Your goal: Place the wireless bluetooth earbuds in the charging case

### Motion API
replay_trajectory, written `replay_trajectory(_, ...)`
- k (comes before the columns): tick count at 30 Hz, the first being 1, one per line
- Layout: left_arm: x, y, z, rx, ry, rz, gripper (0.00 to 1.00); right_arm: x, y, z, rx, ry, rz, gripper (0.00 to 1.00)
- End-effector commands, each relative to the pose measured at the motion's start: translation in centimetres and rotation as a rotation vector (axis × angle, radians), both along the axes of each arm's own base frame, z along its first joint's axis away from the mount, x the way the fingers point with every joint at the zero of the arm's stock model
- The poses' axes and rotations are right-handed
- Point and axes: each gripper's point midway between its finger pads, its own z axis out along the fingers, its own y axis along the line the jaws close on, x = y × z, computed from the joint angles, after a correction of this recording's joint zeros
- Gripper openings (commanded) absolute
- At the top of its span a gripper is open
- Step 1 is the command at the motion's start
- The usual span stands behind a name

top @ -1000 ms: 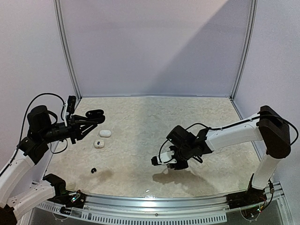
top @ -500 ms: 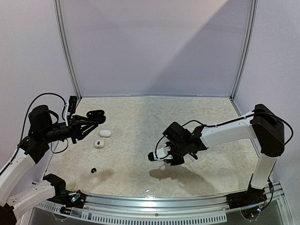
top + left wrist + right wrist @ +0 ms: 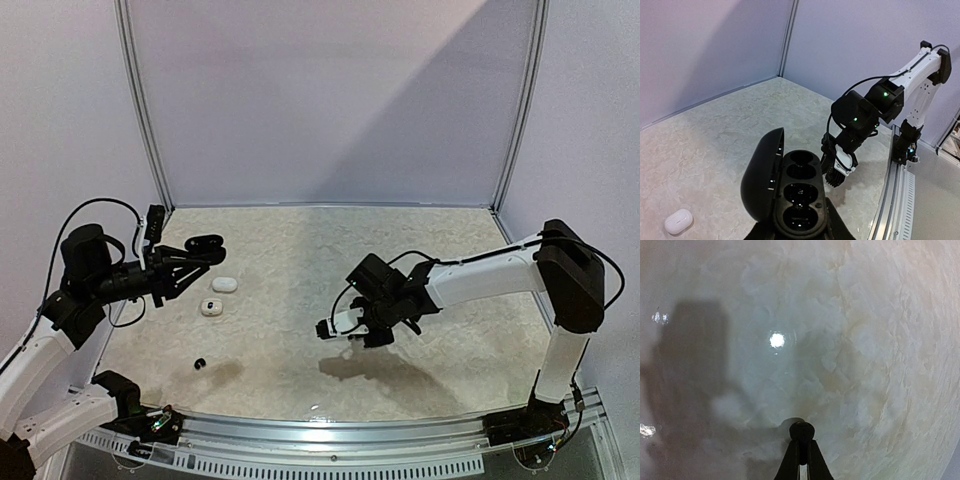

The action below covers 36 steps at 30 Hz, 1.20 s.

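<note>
My left gripper (image 3: 183, 265) is shut on a black charging case (image 3: 205, 243) and holds it off the table at the far left. In the left wrist view the case (image 3: 796, 194) is open, its lid (image 3: 761, 176) swung left and its wells empty, with my left gripper (image 3: 797, 232) under it. My right gripper (image 3: 326, 329) hovers over the table's middle. In the right wrist view my right gripper (image 3: 801, 452) is shut on a black earbud (image 3: 802, 431) at its tips. Another black earbud (image 3: 200, 363) lies on the table near the left front. No white earbuds show.
Two white pebble-shaped cases (image 3: 224, 284) (image 3: 211, 308) lie on the table below the held case; one shows in the left wrist view (image 3: 678, 221). The metal front rail (image 3: 340, 428) and the enclosure walls bound the marbled table (image 3: 450, 250).
My right arm has moved left and slightly away from the front edge, and its gripper has closed. My left arm and the open case have stayed in place.
</note>
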Motion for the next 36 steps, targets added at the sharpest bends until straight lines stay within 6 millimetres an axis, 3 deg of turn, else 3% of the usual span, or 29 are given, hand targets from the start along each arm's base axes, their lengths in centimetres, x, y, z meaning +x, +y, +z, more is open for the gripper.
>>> replay_trajectory(1,-0.7,-0.3,-0.2,0.022,-0.043,-0.056,0.00,-0.1,0.2,1.4,0.010,0.044,-0.007,0.00)
replay_trajectory(5,-1.8,-0.7,-0.3,0.066,-0.133,-0.124,0.00,-0.1,1.7,5.4,0.088,0.070,-0.035,0.00)
replay_trajectory(9,-3.1,-1.4,-0.2,0.095,-0.231,-0.220,0.00,-0.7,4.3,12.9,0.262,0.124,-0.076,0.00)
replay_trajectory(15,-4.0,-2.5,-0.6,0.108,-0.270,-0.308,0.00,-5.2,7.9,23.6,0.472,0.201,-0.020,0.00)
replay_trajectory(19,-5.1,-3.5,-0.6,0.098,-0.288,-0.373,0.00,-8.2,10.1,28.4,0.570,0.230,0.048,0.00)
replay_trajectory(22,-5.6,-4.1,-0.6,0.092,-0.279,-0.399,0.00,-9.8,11.5,30.6,0.617,0.221,0.086,0.00)
replay_trajectory(26,-5.9,-4.4,-0.4,0.081,-0.257,-0.421,0.00,-11.7,13.4,32.0,0.636,0.211,0.135,0.00)
replay_trajectory(33,-5.7,-4.7,-0.6,0.101,-0.236,-0.410,0.00,-11.8,16.0,31.8,0.625,0.207,0.127,0.00)
replay_trajectory(36,-5.6,-4.8,-0.5,0.108,-0.235,-0.404,0.00,-11.6,16.5,30.6,0.586,0.189,0.124,0.00)
